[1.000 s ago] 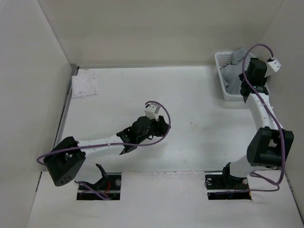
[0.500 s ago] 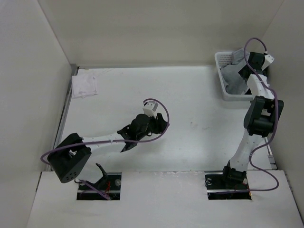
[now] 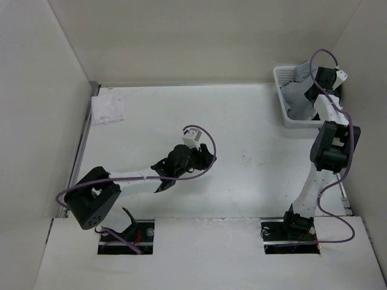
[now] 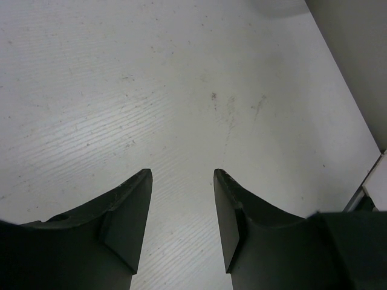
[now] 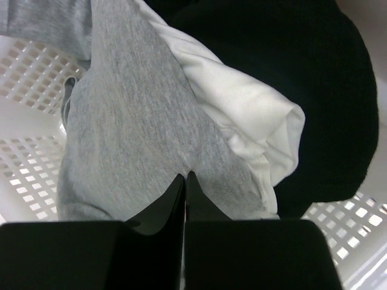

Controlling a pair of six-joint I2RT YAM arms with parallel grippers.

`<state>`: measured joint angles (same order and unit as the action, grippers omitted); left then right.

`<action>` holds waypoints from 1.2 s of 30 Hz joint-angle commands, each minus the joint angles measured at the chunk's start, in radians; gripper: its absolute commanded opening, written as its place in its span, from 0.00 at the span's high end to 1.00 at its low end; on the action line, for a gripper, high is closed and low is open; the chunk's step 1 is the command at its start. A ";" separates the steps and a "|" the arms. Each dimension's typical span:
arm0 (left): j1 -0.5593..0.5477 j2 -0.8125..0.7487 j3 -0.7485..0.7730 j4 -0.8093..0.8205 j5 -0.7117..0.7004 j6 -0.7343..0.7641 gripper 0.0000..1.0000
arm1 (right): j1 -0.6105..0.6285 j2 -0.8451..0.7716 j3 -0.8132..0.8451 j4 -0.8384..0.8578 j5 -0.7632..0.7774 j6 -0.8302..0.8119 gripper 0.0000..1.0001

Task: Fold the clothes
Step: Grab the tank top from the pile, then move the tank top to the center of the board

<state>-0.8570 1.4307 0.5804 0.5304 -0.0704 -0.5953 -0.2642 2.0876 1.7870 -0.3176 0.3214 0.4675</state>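
The clothes [image 5: 133, 121], a heather-grey knit garment, lie in the white basket [image 3: 281, 99] at the back right, where the grey cloth [image 3: 296, 96] shows beside the arm. My right gripper [image 5: 184, 176] reaches down into the basket. Its jaws are shut, their tips pinching a puckered fold of the grey cloth. From above, the right gripper [image 3: 314, 93] is mostly hidden under its wrist. My left gripper [image 4: 181, 175] hangs open above bare table near the middle, with nothing between its fingers; in the top view the left gripper [image 3: 207, 158] is far from the basket.
A white garment [image 5: 242, 109] and a black garment [image 5: 290, 60] lie in the basket next to the grey one. The basket's lattice wall [image 5: 30, 151] is close on the left. A small white cloth [image 3: 107, 109] lies at the table's back left corner. Walls enclose the table.
The right arm stretched forward, deeper over the basket, and its jaws opened and then shut on the grey cloth. The left arm barely shifted and stayed open.
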 commanded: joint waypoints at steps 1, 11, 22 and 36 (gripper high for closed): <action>0.008 0.007 -0.005 0.066 0.023 -0.014 0.56 | 0.015 -0.223 -0.062 0.142 0.025 -0.004 1.00; 0.029 -0.067 -0.010 0.056 0.017 -0.020 0.56 | 0.242 -0.733 -0.133 0.193 -0.047 0.016 1.00; 0.239 -0.331 -0.037 -0.127 -0.008 -0.118 0.55 | 0.688 -1.098 -0.444 0.248 -0.215 0.115 0.96; 0.373 -0.494 -0.200 -0.333 -0.128 -0.123 0.57 | 0.828 -0.963 -1.216 0.452 -0.131 0.312 0.71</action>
<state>-0.4042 0.9066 0.3878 0.2100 -0.1696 -0.7467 0.5171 1.1965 0.5560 0.0559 0.1158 0.7315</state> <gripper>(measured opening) 0.446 0.510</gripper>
